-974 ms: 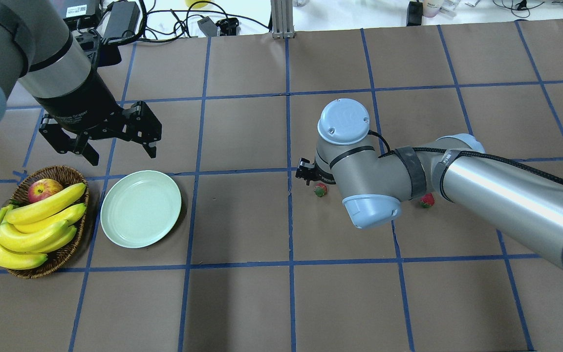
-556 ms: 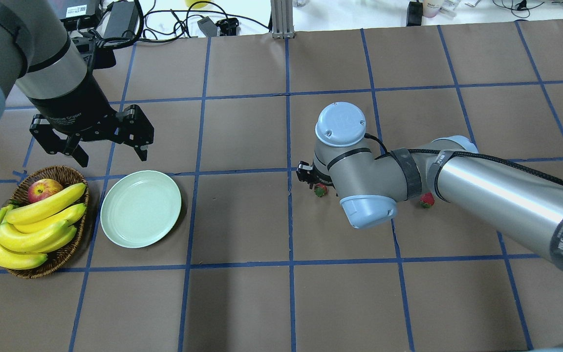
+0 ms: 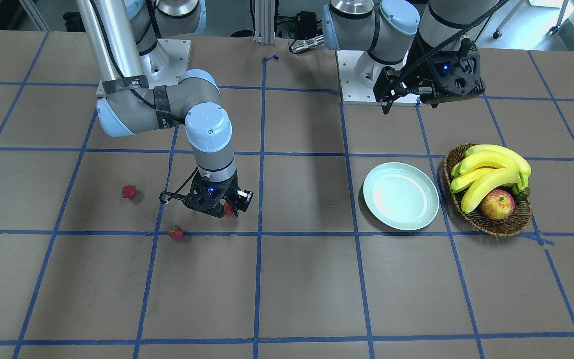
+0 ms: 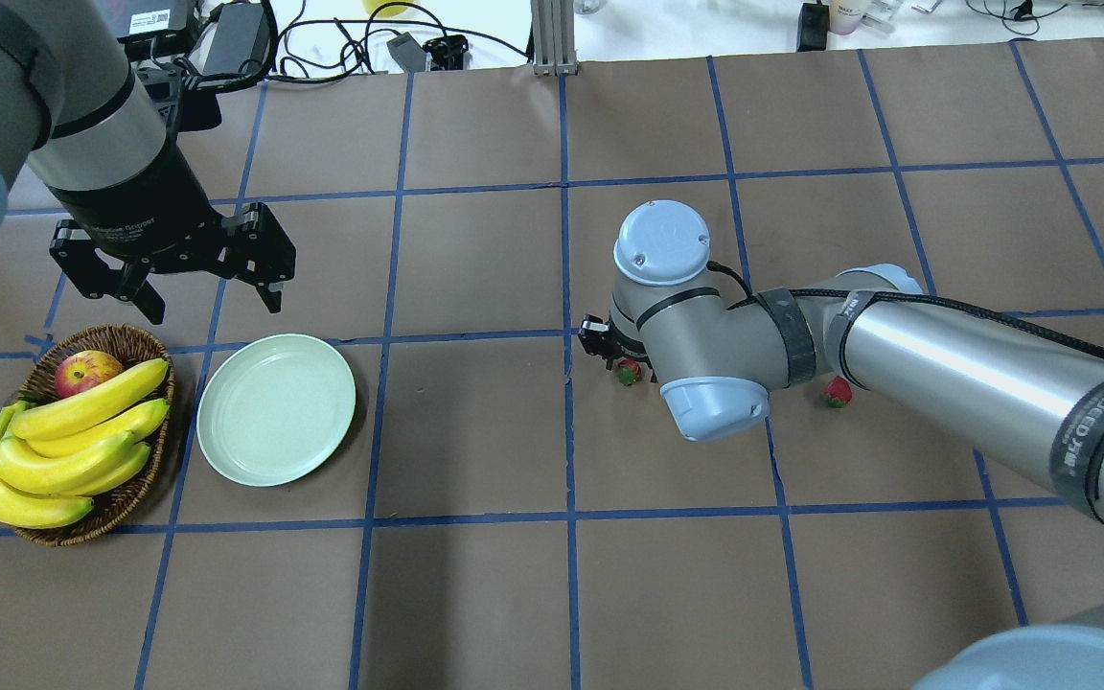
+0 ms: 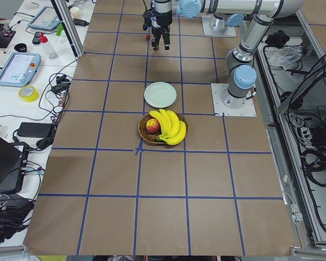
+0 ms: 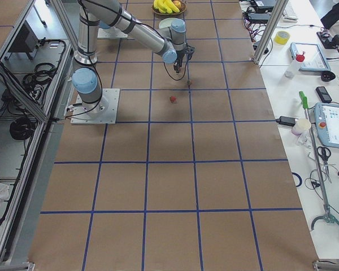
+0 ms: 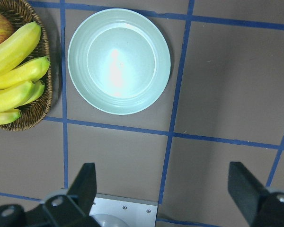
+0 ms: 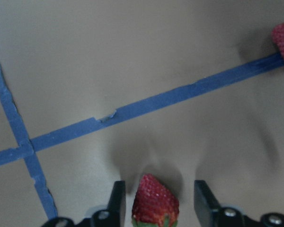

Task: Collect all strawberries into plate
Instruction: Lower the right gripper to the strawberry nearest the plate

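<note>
Red strawberry [image 8: 154, 198] inside parted right pincer [image 8: 158, 187], untouched, left pincer [image 7: 162, 172] spread wide, holding nothing

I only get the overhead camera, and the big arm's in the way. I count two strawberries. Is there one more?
Observer: Yes. The front camera shows a third strawberry by a blue tape line, hidden under the arm in your view.
Operator: Did the right gripper grab one yet?
Observer: Not yet. Its wrist camera shows the fingers open on either side of a strawberry.
</note>
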`<action>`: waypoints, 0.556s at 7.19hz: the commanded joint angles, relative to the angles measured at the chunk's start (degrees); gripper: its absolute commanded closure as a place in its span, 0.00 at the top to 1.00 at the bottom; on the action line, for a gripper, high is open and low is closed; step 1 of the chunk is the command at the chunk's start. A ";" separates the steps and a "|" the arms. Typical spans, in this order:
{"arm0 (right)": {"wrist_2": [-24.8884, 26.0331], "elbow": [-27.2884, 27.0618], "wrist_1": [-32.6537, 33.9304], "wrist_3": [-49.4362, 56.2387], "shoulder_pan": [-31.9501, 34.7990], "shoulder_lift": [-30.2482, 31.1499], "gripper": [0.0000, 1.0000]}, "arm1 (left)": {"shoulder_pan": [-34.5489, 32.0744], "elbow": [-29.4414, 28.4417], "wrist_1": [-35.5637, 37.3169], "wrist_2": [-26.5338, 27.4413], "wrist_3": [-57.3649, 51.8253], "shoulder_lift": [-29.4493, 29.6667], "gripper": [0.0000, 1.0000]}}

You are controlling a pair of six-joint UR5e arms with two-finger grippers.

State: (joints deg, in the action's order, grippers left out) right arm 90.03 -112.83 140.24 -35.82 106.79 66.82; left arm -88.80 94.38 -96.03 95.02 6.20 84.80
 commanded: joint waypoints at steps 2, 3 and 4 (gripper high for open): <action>-0.03 1.12 1.09 0.31 0.00 0.23 0.07 | -0.06 -0.25 0.14 -0.27 -0.75 -0.33 1.00; -0.55 2.95 0.66 -0.48 0.70 0.24 0.07 | 0.12 -0.25 0.14 -0.18 -0.75 -0.42 1.00; -4.91 3.93 0.74 -3.44 2.36 -0.11 0.09 | 0.12 -0.34 0.32 -0.27 -0.75 -0.51 1.00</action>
State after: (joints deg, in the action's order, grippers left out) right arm 88.65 -110.35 141.05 -36.74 107.63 66.92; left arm -88.75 94.11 -95.84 94.81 5.47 84.40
